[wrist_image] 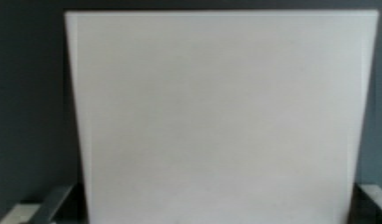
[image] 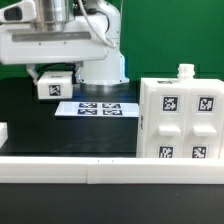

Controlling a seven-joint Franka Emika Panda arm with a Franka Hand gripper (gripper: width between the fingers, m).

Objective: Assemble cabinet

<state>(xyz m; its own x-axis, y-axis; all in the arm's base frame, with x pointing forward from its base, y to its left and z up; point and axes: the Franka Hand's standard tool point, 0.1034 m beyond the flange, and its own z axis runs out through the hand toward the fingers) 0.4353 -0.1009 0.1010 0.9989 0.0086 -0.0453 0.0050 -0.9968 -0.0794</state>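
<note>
The cabinet box [image: 180, 120], large and white with square black-and-white tags, stands at the exterior view's right against the front bar. A small white knob-like piece [image: 185, 71] sticks up from its top. My gripper [image: 53, 76] hangs at the exterior view's upper left, above the dark table, shut on a white tagged block [image: 52, 87]. In the wrist view the block [wrist_image: 214, 100] fills most of the picture as a plain white face, held between the dark fingers [wrist_image: 56, 204] of my gripper [wrist_image: 209, 212] at its two edges.
The marker board [image: 96, 108] lies flat on the table between the held block and the cabinet box. A long white border bar [image: 100, 172] runs along the front. Another white part [image: 3, 132] shows at the exterior view's left edge.
</note>
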